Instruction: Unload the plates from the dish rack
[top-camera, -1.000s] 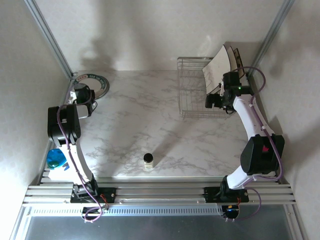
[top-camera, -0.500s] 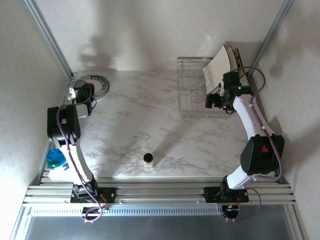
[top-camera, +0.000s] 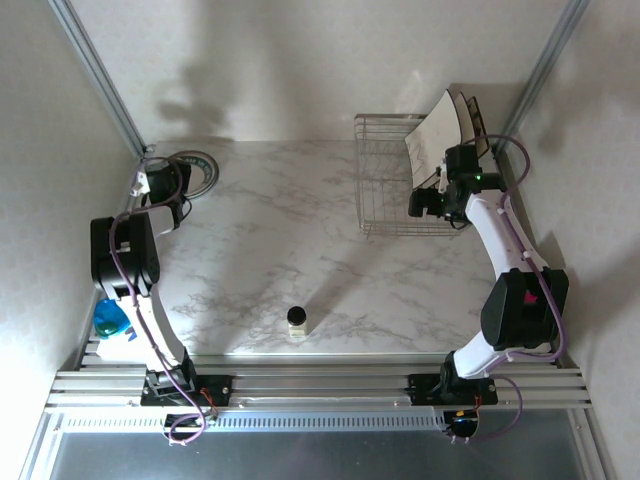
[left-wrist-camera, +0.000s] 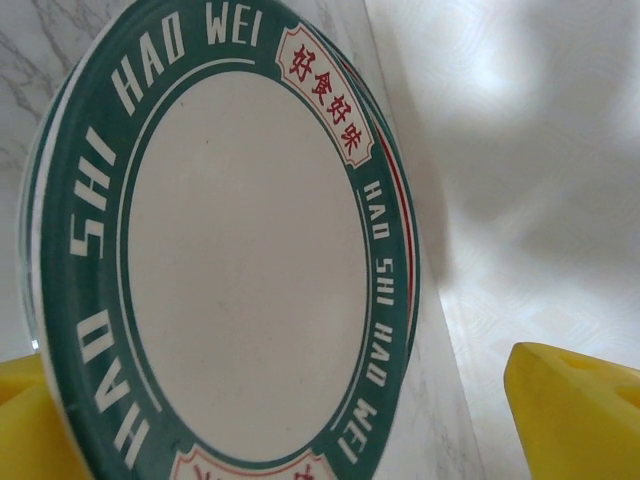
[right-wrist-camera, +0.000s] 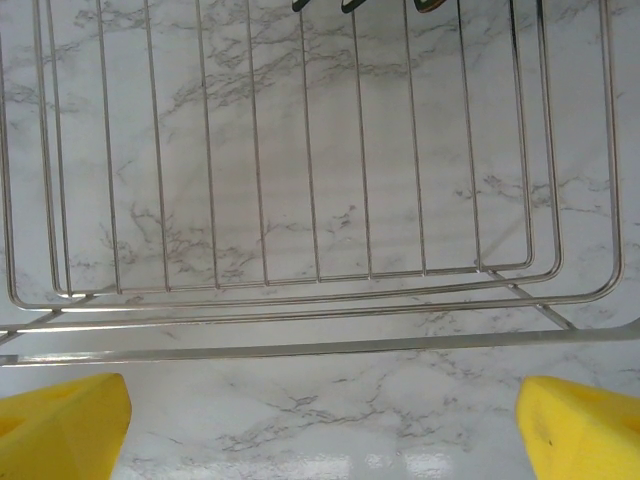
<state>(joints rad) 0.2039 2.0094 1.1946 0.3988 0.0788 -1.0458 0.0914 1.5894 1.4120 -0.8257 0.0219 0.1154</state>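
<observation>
Left gripper (top-camera: 163, 180) wide, 10 o'clock | right gripper (top-camera: 425, 203) wide, 2 o'clock | we judge plates (top-camera: 438, 135) stiff, slippery, fragile; pinch rims.

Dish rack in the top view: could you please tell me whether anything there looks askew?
The square plates lean tilted at the dish rack's far right corner, rising well above its rim rather than standing upright. Nothing looks spilled or broken.

Left gripper (top-camera: 153, 181) jaws opened wide, teal-rimmed plate (left-wrist-camera: 250, 270) let go on desk (top-camera: 280, 230); left arm shifted slightly leftward.
</observation>
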